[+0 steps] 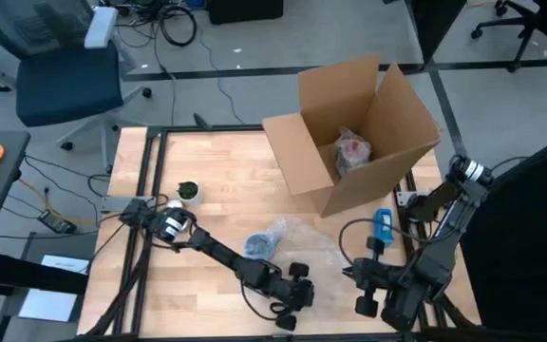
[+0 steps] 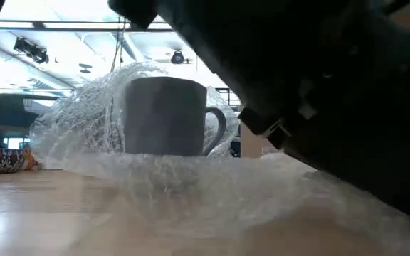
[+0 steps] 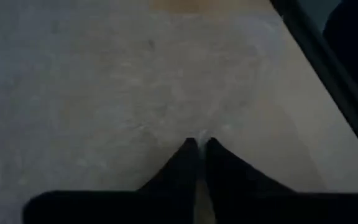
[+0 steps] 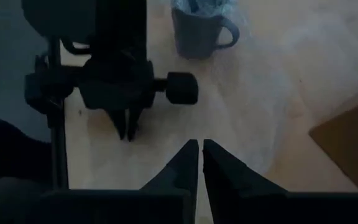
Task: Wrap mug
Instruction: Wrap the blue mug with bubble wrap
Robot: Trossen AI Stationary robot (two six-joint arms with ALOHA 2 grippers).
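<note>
Near the front edge of the pale wooden table (image 1: 216,204) we have both grippers low. The grey ceramic mug (image 1: 257,245) stands upright on a sheet of clear bubble wrap (image 1: 288,231), which lies between the table's middle and its front edge. Our left gripper (image 1: 297,294) sits just front-right of the mug, nearer than the right, fingers pressed together on what looks like the wrap's front edge. Our right gripper (image 1: 354,274) waits farther right, fingers closed on nothing. We judge the wrap must be drawn from there back over the mug. The open brown cardboard box (image 1: 349,133) at the back right holds one wrapped bundle (image 1: 352,152).
</note>
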